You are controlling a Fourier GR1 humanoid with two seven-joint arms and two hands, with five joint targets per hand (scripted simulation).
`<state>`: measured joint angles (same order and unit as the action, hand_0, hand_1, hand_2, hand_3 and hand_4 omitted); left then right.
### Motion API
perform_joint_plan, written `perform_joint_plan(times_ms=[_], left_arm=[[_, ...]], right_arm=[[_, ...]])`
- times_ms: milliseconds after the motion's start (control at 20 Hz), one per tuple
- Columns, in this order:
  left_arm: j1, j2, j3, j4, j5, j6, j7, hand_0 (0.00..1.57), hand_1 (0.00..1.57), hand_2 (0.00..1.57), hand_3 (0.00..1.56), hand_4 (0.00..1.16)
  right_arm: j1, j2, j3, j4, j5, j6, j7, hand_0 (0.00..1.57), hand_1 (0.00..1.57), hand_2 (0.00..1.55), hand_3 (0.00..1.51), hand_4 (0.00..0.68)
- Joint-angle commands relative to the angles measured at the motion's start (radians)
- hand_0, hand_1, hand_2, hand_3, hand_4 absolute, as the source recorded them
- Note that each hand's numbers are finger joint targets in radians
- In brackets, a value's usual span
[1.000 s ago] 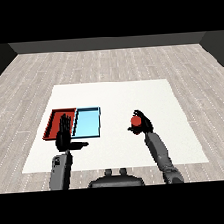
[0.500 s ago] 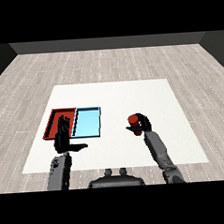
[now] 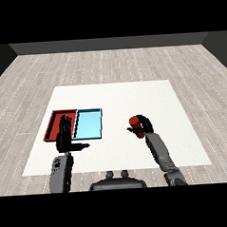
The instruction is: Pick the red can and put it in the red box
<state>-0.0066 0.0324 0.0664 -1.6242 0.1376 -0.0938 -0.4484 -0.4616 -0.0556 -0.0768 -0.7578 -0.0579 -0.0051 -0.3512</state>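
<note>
In the head view, the right hand (image 3: pixel 144 126) was curled round the red can (image 3: pixel 134 121) above the table's (image 3: pixel 133 93) right half, well apart from the red tray (image 3: pixel 54 122) near the left edge. The left hand (image 3: pixel 64 139), fingers straight, overlapped that tray's near rim, so the carried can might bump it. Both that tray and the light blue tray (image 3: pixel 89 124) looked empty.
</note>
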Motion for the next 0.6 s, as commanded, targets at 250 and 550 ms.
perform_joint_plan(times_ms=[250, 550], left_arm=[[0.047, -0.015, -0.035, -0.015, 0.001, -0.014, -0.007, 0.00, 0.00, 0.00, 0.00, 0.00], [-0.008, 0.013, -0.026, -0.002, -0.032, 0.014, 0.009, 0.00, 0.00, 0.00, 0.00, 0.00]], right_arm=[[0.027, -0.018, 0.001, -0.208, -0.019, -0.005, 0.048, 1.54, 1.54, 1.47, 1.38, 0.586], [0.165, -0.006, 0.052, -0.552, -0.025, -0.036, 0.133, 1.52, 1.52, 1.46, 1.38, 0.608]])
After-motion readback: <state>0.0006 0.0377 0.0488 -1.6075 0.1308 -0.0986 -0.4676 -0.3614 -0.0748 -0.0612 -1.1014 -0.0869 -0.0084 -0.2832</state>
